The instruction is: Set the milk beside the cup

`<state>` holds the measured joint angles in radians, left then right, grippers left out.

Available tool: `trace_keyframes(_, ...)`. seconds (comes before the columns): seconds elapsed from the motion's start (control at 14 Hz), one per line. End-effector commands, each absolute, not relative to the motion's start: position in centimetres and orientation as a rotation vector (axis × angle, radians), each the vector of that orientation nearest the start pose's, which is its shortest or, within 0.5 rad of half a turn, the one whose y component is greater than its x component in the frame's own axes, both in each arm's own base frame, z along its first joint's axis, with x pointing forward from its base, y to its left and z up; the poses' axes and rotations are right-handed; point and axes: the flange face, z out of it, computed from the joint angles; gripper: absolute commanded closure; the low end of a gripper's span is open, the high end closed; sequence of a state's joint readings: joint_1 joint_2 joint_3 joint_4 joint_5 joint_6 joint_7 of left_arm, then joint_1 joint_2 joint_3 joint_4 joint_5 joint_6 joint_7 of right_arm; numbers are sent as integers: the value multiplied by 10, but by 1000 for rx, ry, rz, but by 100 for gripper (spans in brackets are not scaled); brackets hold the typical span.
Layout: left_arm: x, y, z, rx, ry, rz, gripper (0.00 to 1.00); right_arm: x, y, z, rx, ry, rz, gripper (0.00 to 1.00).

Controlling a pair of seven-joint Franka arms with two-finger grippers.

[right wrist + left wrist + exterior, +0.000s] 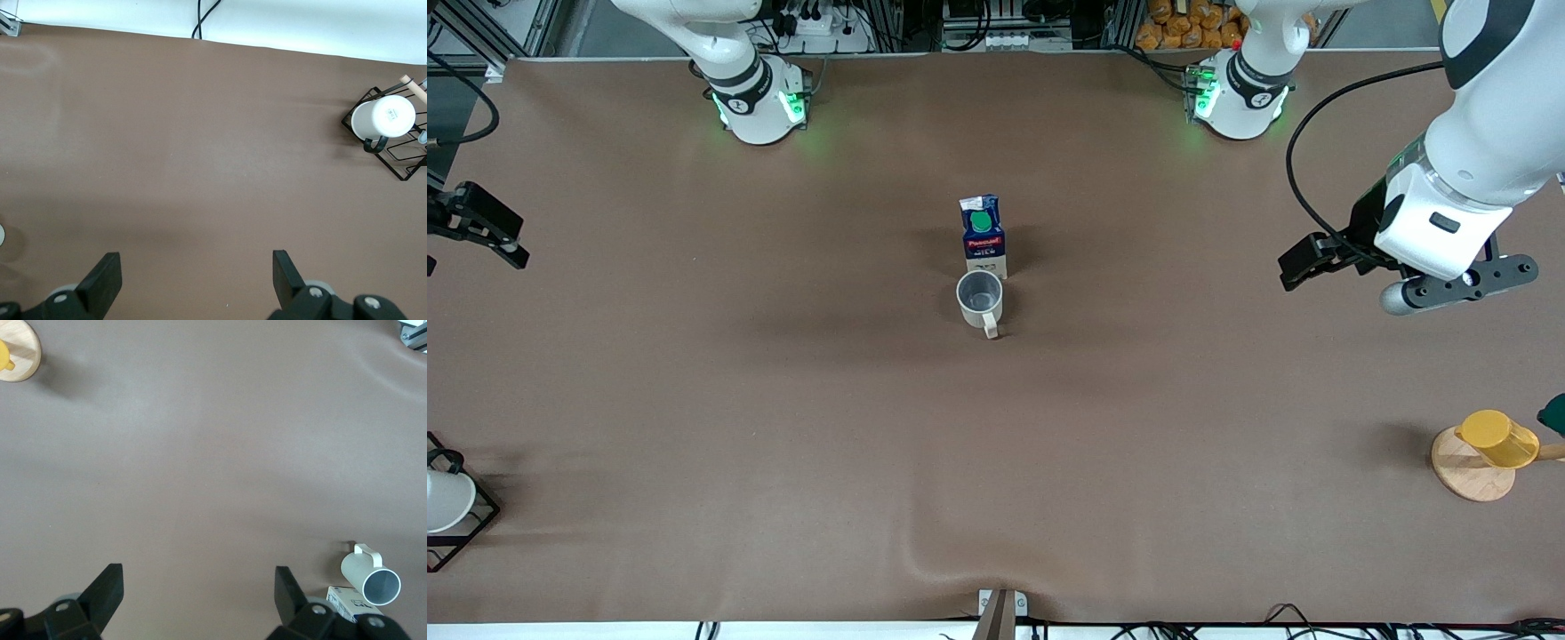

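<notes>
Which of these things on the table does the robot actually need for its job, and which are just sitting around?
Needed: the small dark blue milk carton with green cap; the off-white mug with grey interior.

Just lying about: the yellow cup on a round wooden stand; the white cup in a black wire rack.

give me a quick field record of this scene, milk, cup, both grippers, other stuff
milk: carton upright at mid-table
cup: mug upright, right beside the milk, nearer the front camera, handle toward that camera
left gripper: fingers open, empty, over bare table toward the left arm's end
right gripper: fingers open, empty, over the right arm's end
other: yellow cup on a wooden stand; white cup in a black wire rack
task state: milk already stands next to the cup
</notes>
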<state>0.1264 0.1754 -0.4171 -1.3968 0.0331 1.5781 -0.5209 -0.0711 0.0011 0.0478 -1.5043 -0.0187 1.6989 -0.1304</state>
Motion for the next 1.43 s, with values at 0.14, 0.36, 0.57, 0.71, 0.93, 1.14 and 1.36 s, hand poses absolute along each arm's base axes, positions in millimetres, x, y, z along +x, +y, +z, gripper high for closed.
trace_keyframes(0.14,567,-119,631,-3128,-328,8,0,564,-17,673,-3157,-173,-305,0)
trace_keyframes(0.36,559,-82,637,-3112,-197,-3,0,564,-16,672,-3156,-173,-303,0)
trace_keyframes(0.57,554,-49,635,-3104,-162,4,0,564,-16,671,-3157,-170,-298,0)
trace_keyframes(0.71,549,-29,630,-3101,-132,11,0,564,-16,671,-3157,-170,-298,0)
trace_keyframes(0.93,549,-13,631,-3104,-99,1,0,564,-18,671,-3157,-168,-298,0)
trace_keyframes(1.14,550,-12,631,-3106,-99,9,0,564,-20,671,-3158,-170,-298,0)
trace_keyframes(1.36,546,-19,627,-3137,-91,77,0,565,-19,671,-3158,-170,-296,0)
